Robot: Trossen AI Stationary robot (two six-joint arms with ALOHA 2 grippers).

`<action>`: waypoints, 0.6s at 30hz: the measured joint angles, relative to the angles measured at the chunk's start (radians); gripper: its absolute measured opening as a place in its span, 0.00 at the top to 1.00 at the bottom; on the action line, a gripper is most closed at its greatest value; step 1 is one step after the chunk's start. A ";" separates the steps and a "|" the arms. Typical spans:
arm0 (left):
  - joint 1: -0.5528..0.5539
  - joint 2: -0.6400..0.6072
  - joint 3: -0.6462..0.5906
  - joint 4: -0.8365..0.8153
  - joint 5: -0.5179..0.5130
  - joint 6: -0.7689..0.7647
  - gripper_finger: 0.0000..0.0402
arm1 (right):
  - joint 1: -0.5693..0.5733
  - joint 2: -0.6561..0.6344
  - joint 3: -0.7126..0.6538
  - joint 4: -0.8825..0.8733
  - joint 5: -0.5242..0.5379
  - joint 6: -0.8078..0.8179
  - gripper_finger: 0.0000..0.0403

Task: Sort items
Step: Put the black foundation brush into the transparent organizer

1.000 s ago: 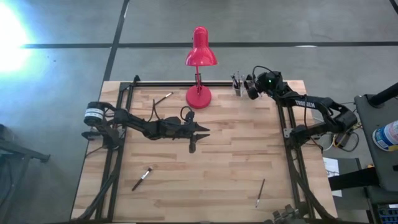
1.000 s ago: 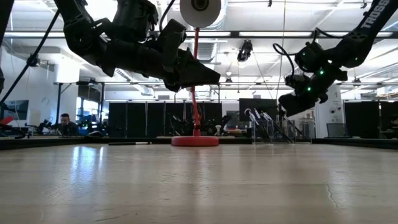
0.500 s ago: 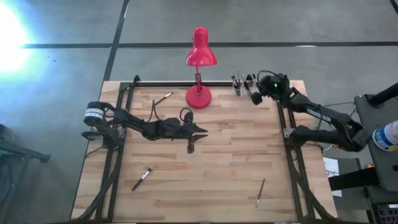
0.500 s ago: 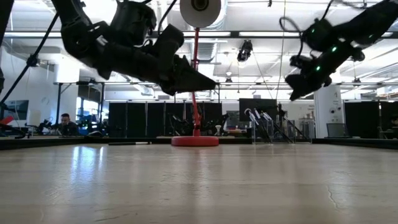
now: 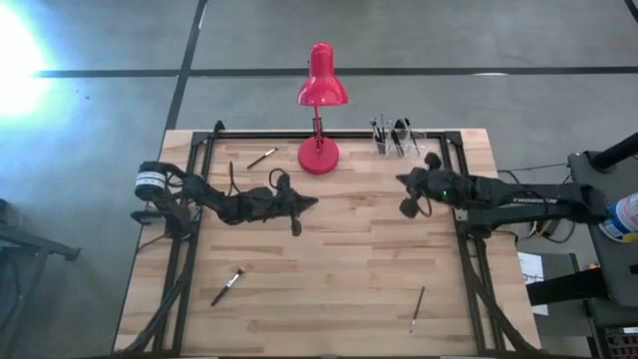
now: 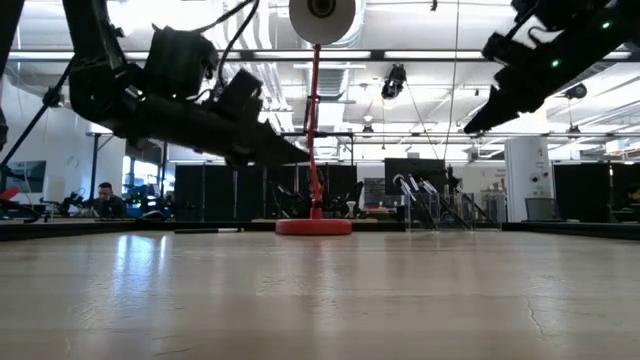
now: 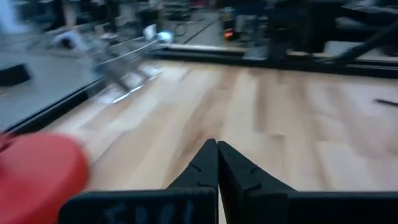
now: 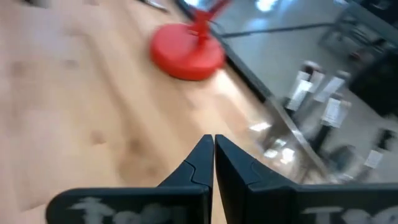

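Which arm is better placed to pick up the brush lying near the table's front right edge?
Probably the right: its end effector, shut and empty, hangs on the same side as that brush. The left end effector, also shut, is farther off.

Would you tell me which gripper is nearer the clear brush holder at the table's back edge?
Right. The right gripper is just in front of the holder; the left gripper is farther, beyond the red lamp.

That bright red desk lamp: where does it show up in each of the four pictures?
High view: red desk lamp stands at the table's far edge, middle.
Low view: its base sits at centre, with the stem rising.
Left wrist view: the blurred red base shows at the edge.
Right wrist view: the base lies ahead.
Shared landmark: the clear brush holder beside it.
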 joint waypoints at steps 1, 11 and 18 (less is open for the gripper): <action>0.014 -0.002 -0.007 -0.002 -0.020 -0.010 1.00 | 0.037 0.003 0.000 0.001 0.009 0.013 0.98; 0.419 -0.149 -0.010 -0.404 0.079 -0.161 1.00 | 0.240 0.070 0.000 0.013 0.184 0.066 0.98; 0.616 -0.139 0.145 -0.774 0.137 -0.072 1.00 | 0.239 0.132 -0.001 0.067 0.204 0.052 0.98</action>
